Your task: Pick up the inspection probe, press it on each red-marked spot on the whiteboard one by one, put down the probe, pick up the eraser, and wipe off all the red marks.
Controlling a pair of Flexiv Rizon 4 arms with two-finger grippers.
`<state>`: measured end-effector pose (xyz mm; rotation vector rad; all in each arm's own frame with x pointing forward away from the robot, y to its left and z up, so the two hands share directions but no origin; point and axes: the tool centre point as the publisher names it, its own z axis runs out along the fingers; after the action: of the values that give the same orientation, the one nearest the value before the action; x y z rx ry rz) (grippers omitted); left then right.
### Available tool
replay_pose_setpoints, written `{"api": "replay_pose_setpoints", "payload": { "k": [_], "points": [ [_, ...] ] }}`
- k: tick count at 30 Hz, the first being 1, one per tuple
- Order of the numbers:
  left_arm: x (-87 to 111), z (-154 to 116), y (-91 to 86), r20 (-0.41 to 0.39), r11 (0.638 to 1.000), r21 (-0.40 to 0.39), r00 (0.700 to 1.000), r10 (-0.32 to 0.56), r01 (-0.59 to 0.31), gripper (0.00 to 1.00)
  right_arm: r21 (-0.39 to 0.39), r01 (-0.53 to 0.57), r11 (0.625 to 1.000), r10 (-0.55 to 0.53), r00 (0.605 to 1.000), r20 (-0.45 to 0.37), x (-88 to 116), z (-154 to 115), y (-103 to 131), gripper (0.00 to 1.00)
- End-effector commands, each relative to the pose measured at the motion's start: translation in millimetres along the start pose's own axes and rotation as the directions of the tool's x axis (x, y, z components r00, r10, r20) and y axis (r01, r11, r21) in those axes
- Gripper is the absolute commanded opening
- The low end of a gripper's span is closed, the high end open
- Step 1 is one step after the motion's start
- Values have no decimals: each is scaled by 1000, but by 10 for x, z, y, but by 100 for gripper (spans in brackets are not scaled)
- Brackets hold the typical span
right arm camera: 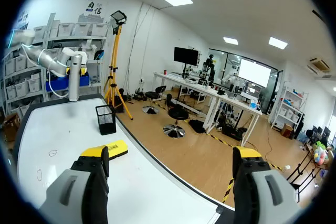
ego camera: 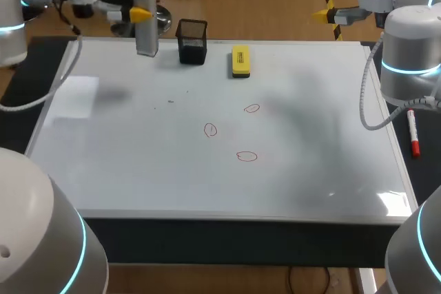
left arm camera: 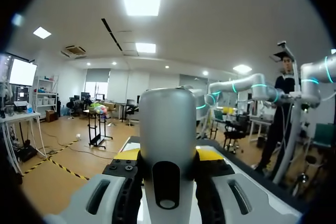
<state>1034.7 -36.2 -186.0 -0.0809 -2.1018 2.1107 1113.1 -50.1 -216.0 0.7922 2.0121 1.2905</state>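
Note:
My left gripper [ego camera: 141, 14] is shut on the grey cylindrical probe [ego camera: 145, 18], which hangs upright over the far left edge of the whiteboard [ego camera: 138, 170]. In the left wrist view the probe [left arm camera: 167, 140] fills the gap between the fingers of that gripper [left arm camera: 168, 157]. Three red circles [ego camera: 252, 108] [ego camera: 210, 129] [ego camera: 247, 156] are drawn mid-board. The yellow eraser [ego camera: 240, 60] lies near the far edge. My right gripper [ego camera: 322, 13] hovers beyond the far right corner, open and empty [right arm camera: 170, 156].
A black mesh pen holder [ego camera: 192, 40] stands on the board between the probe and the eraser, also seen in the right wrist view [right arm camera: 106, 119]. A red marker pen [ego camera: 413, 133] lies off the board's right edge. A pale patch [ego camera: 72, 96] shows at the board's left.

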Motion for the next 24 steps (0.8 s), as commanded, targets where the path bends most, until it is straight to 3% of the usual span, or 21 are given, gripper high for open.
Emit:
{"api": "replay_pose_setpoints", "payload": {
  "k": [1, 7, 15, 19, 24],
  "points": [
    [242, -10, 10, 644, 1000, -9, 765, 18, -16, 0, 0, 0, 1000, 0, 1000, 0, 0, 1, 0, 100],
    [353, 9, 163, 674, 1000, 5, 738, 16, -27, 0, 0, 0, 1000, 0, 1000, 0, 0, 1, 0, 100],
    [343, -11, 411, 774, 999, 47, 632, -30, -11, 0, 0, 0, 1000, 0, 1000, 0, 0, 1, 0, 100],
    [286, 23, 446, 795, 999, 48, 606, -33, -9, 0, 0, 0, 1000, 0, 1000, 0, 0, 1, 0, 100],
    [183, 43, 536, 796, 999, 49, 604, -37, -4, 0, 0, 0, 1000, 0, 1000, 0, 0, 1, 0, 100]
  ]
}}
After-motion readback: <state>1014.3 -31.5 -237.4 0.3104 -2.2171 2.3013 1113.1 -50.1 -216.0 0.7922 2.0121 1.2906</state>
